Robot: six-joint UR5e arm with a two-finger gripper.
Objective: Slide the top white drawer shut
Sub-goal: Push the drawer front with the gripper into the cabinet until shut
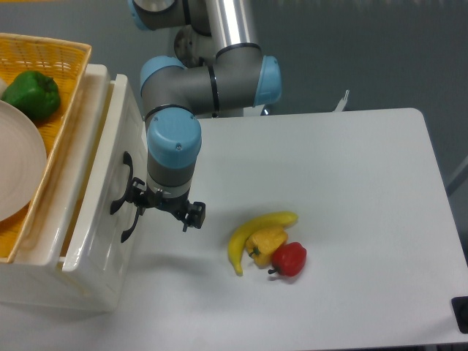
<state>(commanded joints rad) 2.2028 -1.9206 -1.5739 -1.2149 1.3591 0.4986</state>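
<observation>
Here the gripper point(162, 207) is pressing, fingers spread apart, against the black handle point(121, 196) of the top white drawer point(93, 212) at its nine o'clock side.

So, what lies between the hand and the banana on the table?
Nothing: the camera view shows only bare white table between the hand, which is at the top white drawer, and the banana.
</observation>
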